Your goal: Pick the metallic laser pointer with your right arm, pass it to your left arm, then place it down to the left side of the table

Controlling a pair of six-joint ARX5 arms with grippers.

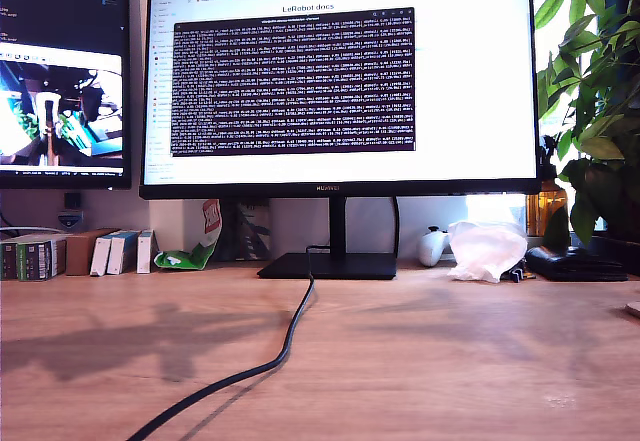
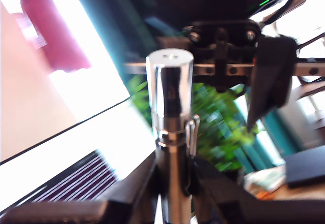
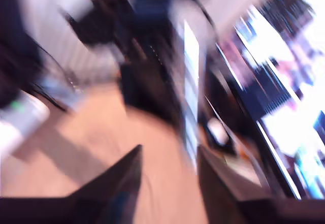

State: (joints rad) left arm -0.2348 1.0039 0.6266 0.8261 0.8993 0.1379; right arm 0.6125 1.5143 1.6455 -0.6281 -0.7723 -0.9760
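Observation:
In the first wrist view the metallic laser pointer (image 2: 170, 97) stands upright, a shiny silver cylinder with a round cap and a clip. My first gripper (image 2: 172, 176) is shut on its lower part, one dark finger on each side. Beyond the cap hangs the other arm, with one black pointed finger (image 2: 269, 76) close to the pointer and apart from it. The second wrist view is motion-blurred. There, my second gripper (image 3: 169, 155) is open with nothing between its fingers, above the wooden table (image 3: 101, 148). In the exterior view the table (image 1: 450, 361) shows, but no arm, gripper or pointer.
A large monitor (image 1: 340, 81) on a black stand sits at the back, and a black cable (image 1: 290, 336) runs forward across the wood. Small boxes (image 1: 60, 254) line the exterior view's left. A crumpled white bag (image 1: 487, 249) and a plant (image 1: 595, 111) are at its right.

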